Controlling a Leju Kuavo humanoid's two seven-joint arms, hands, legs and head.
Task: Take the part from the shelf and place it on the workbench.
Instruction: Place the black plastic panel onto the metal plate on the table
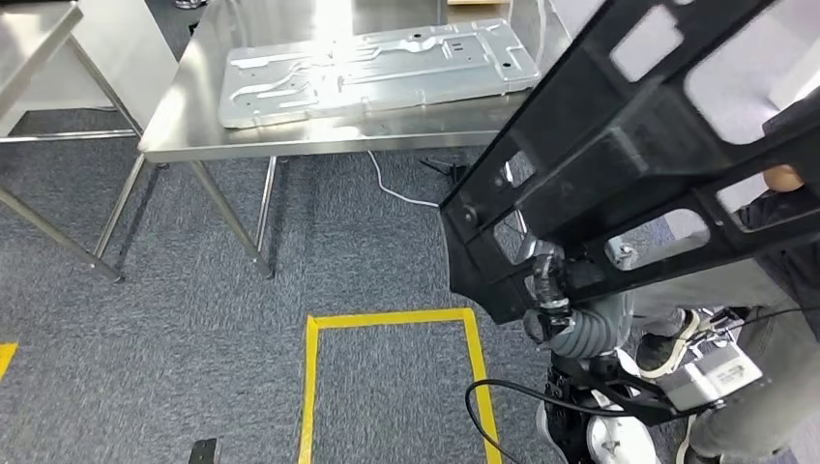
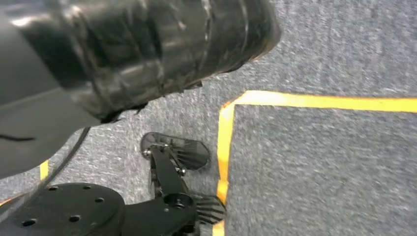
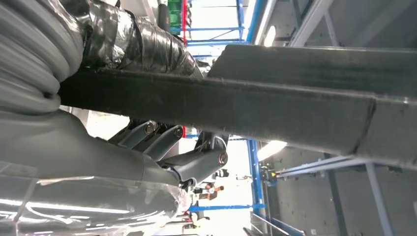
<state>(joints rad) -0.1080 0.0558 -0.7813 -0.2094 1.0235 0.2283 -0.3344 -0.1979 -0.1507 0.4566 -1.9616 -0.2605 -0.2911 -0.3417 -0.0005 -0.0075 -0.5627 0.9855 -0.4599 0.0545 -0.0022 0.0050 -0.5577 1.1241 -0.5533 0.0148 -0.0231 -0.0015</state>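
The part is a large black frame with cut-outs (image 1: 629, 145), held up at the right of the head view, tilted, with its upper end out of the picture. My right hand (image 1: 551, 290) grips its lower edge from beneath. The right wrist view shows the part's black bar (image 3: 295, 108) clamped between my taped thumb and the grey fingers (image 3: 196, 162). The steel workbench (image 1: 193, 126) stands ahead and to the left, apart from the part. My left hand (image 2: 137, 44), wrapped in black tape, hangs over the carpet; how its fingers lie is unclear.
A silver stamped metal panel (image 1: 377, 68) lies on the workbench. A person (image 1: 774, 280) is close at the right, behind the part. A yellow tape rectangle (image 1: 387, 319) marks the grey carpet. A second steel table (image 1: 29, 39) stands far left, and a white cable (image 1: 396, 193) runs under the bench.
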